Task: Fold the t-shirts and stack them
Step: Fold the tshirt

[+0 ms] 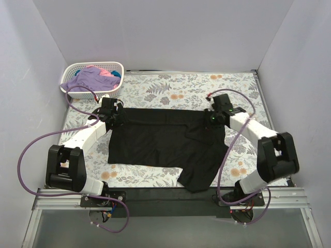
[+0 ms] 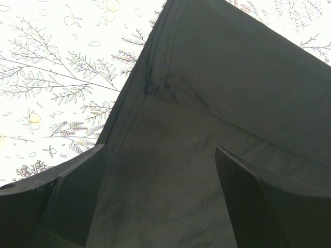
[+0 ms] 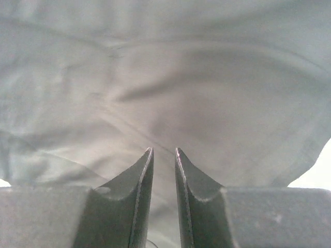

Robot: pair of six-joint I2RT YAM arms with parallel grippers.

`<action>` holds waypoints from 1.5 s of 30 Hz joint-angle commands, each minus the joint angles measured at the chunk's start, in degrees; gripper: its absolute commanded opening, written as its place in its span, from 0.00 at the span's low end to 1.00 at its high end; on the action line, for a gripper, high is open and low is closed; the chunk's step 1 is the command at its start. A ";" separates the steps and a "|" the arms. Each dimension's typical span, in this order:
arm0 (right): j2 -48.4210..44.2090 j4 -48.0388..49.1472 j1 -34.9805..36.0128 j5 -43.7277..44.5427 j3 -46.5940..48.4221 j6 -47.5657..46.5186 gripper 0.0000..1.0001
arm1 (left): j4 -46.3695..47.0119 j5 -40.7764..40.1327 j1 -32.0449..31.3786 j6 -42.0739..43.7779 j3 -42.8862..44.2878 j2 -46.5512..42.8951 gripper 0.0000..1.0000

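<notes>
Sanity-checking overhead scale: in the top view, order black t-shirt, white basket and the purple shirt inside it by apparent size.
Largest: black t-shirt.
Then white lattice basket.
Smallest: purple t-shirt, judged by its visible part only.

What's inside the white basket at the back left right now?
In the basket, a crumpled purple shirt lies on top, with pink and teal cloth showing beside it. Whatever sits beneath them, and how many pieces there are, is covered.

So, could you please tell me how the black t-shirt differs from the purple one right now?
The black t-shirt lies spread mostly flat on the table; the purple t-shirt sits bunched in the basket. The left gripper and right gripper are at the black one's far corners; nothing touches the purple one. Neither is stacked yet.
</notes>
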 commanded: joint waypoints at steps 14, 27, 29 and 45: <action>-11.35 22.84 -18.73 -14.27 -25.93 15.37 0.28 | -0.29 -0.24 -0.16 0.42 0.92 -1.05 0.84; -11.00 23.63 -19.96 -12.86 -28.30 16.51 0.27 | -0.38 -0.15 -0.16 0.33 0.92 -1.05 0.84; -11.00 23.63 -20.05 -12.33 -28.57 16.60 0.27 | -0.38 -0.15 -0.16 0.34 0.92 -1.05 0.84; -10.03 23.90 -20.14 -14.62 -27.95 16.07 0.08 | -0.29 0.11 -0.16 0.33 1.01 -0.78 0.84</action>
